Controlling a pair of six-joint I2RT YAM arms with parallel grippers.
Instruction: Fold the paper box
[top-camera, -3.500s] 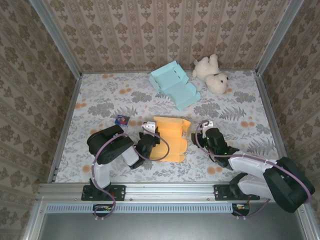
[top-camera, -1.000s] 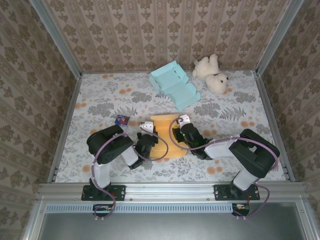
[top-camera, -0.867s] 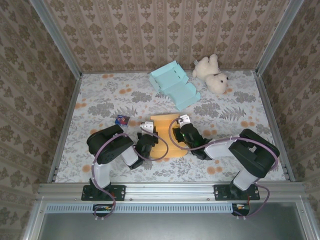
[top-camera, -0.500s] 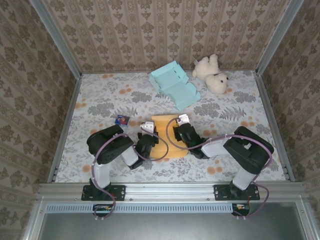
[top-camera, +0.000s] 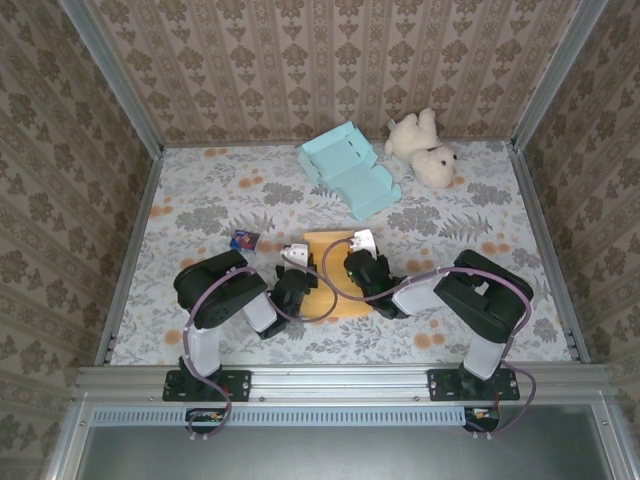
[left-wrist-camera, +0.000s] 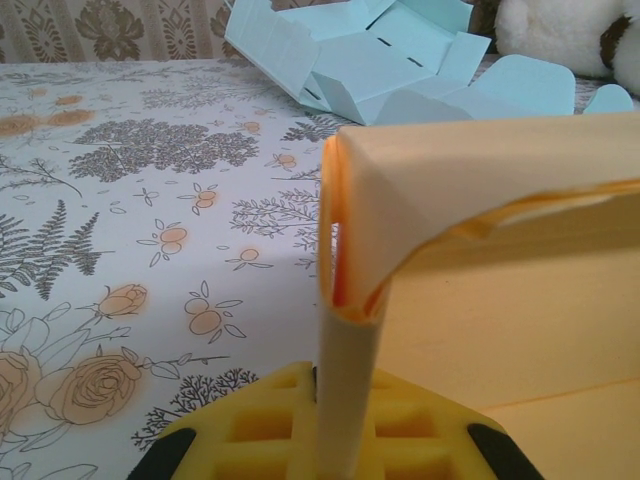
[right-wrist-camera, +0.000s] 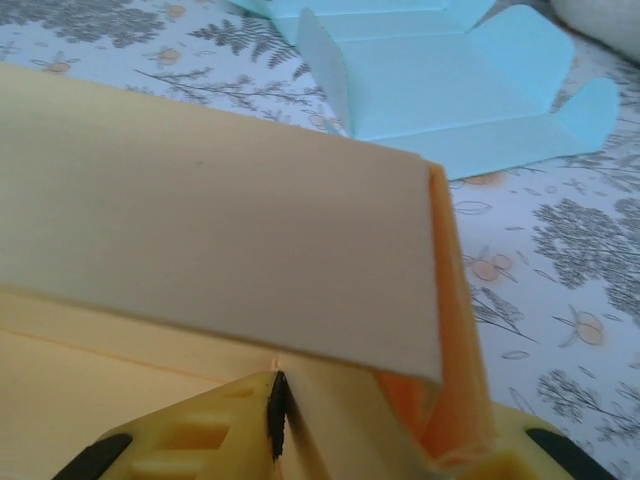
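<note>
The orange paper box (top-camera: 336, 285) lies on the flowered table between both arms, its side walls folded up. My left gripper (top-camera: 296, 281) is at its left edge. In the left wrist view the yellow fingers (left-wrist-camera: 250, 430) are shut on the upright doubled left wall (left-wrist-camera: 350, 330) of the paper box (left-wrist-camera: 500, 300). My right gripper (top-camera: 360, 268) is at the box's right side. In the right wrist view the right gripper (right-wrist-camera: 380, 440) has the folded-over right wall (right-wrist-camera: 220, 210) between its parted yellow fingers (right-wrist-camera: 190, 445).
A flat light blue box (top-camera: 350, 172) lies behind the orange one, also in the wrist views (left-wrist-camera: 370, 60) (right-wrist-camera: 440, 90). A white teddy bear (top-camera: 425, 148) sits at the back right. A small dark packet (top-camera: 244, 240) lies left of the left gripper. Patterned walls enclose the table.
My right gripper has moved left from beside the box onto its right wall and narrowed its jaws around it; the box now looks narrower. The left gripper has stayed put.
</note>
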